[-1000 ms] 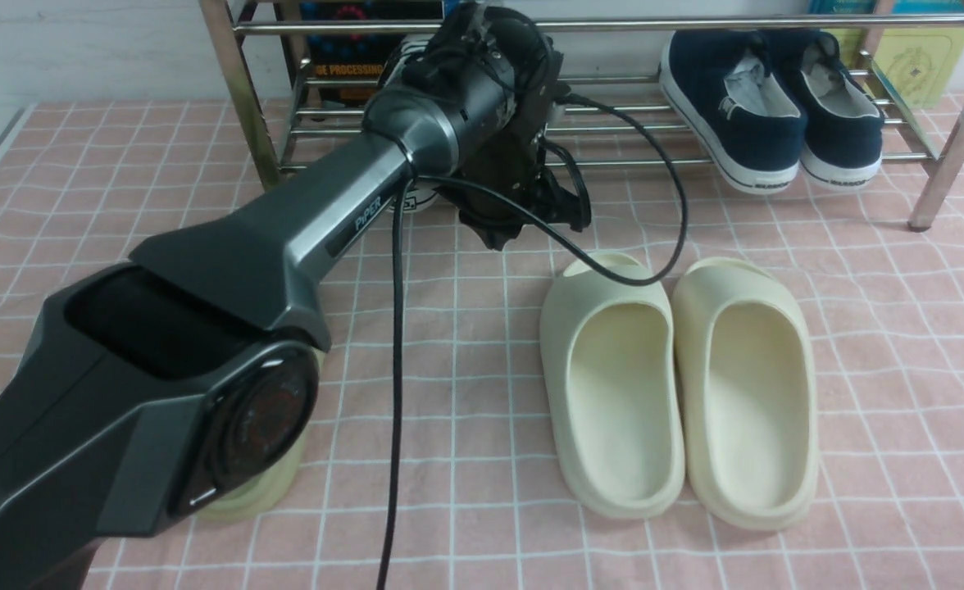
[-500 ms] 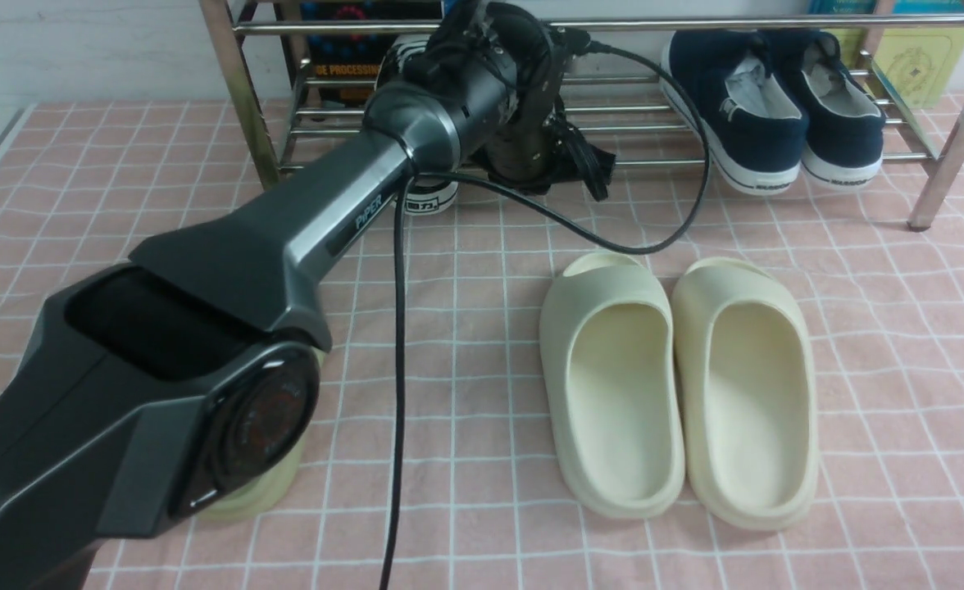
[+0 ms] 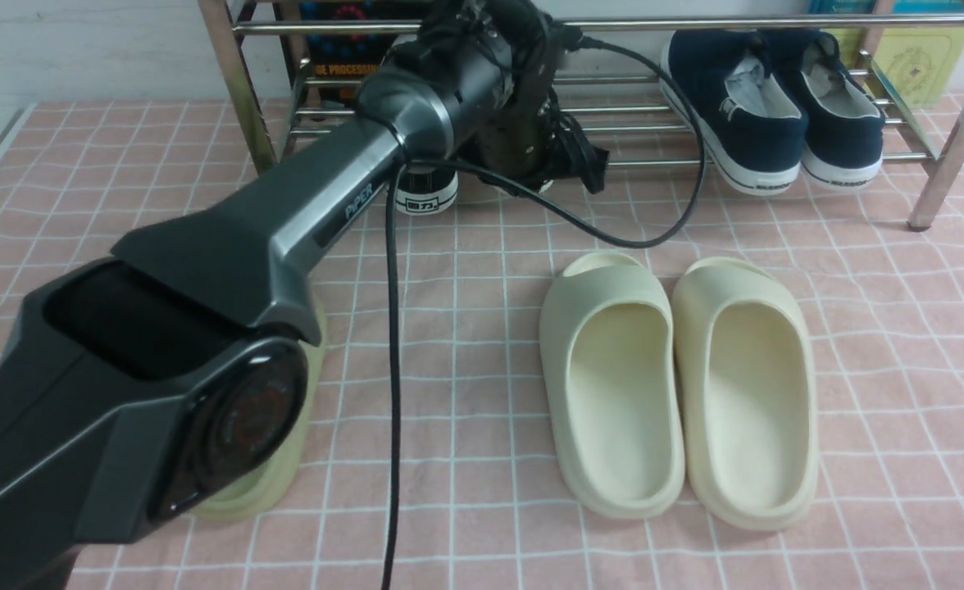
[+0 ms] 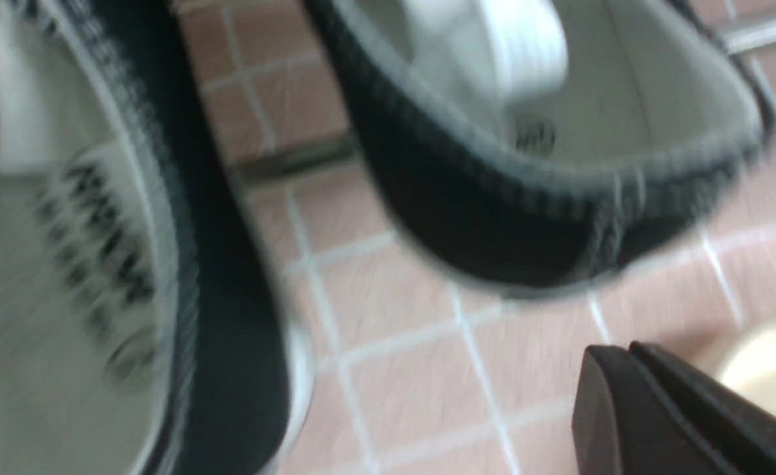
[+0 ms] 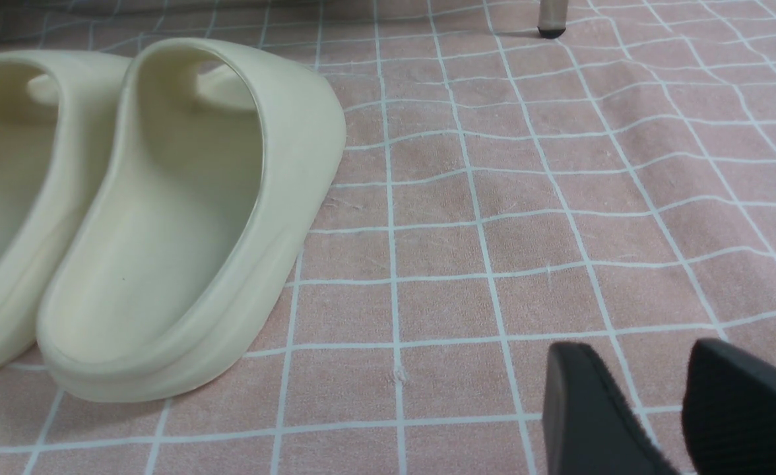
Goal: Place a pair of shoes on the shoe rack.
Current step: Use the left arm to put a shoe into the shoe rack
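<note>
Front: left arm point(image 3: 285, 238) stretched to shoe rack point(image 3: 236, 90), left end; wrist higher than a second ago. One of black sneakers point(image 3: 426, 194) visible, heel at rack's front edge. Two navy shoes point(image 3: 769, 106) at right end. Two cream slippers point(image 3: 679, 385), one olive slipper point(image 3: 289, 459) on cloth.
Left wrist: both sneakers, blurred. Left gripper point(image 4: 615, 359) pressed together, empty.
Right wrist: right gripper point(image 5: 645, 369) fingers apart.

Your left arm point(image 3: 285, 238) hides most of the pair of shoes point(image 3: 426, 195); only one heel shows beside it. Just beyond the left gripper point(image 4: 615, 361), both shoes are blurred and cut off at the edges.
</note>
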`<action>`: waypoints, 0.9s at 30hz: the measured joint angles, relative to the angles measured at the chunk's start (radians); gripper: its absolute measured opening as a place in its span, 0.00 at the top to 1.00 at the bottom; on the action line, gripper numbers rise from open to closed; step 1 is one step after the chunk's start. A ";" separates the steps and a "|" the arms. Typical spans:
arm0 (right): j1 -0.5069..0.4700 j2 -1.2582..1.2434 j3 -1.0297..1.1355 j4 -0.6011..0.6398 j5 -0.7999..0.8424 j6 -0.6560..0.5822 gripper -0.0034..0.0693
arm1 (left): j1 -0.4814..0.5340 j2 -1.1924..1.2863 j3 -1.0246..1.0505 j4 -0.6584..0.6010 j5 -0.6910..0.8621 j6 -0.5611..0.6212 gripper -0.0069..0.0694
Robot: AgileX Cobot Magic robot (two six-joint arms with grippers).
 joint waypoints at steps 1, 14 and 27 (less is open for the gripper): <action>0.000 0.000 0.000 0.000 0.000 0.000 0.62 | -0.012 -0.033 0.000 0.001 0.052 0.043 0.87; 0.000 0.000 0.000 0.000 0.000 0.000 0.62 | 0.017 -0.150 0.037 0.039 0.217 0.089 0.86; 0.000 0.000 0.000 -0.003 0.000 0.000 0.62 | 0.031 -0.061 0.120 0.199 0.173 -0.019 0.85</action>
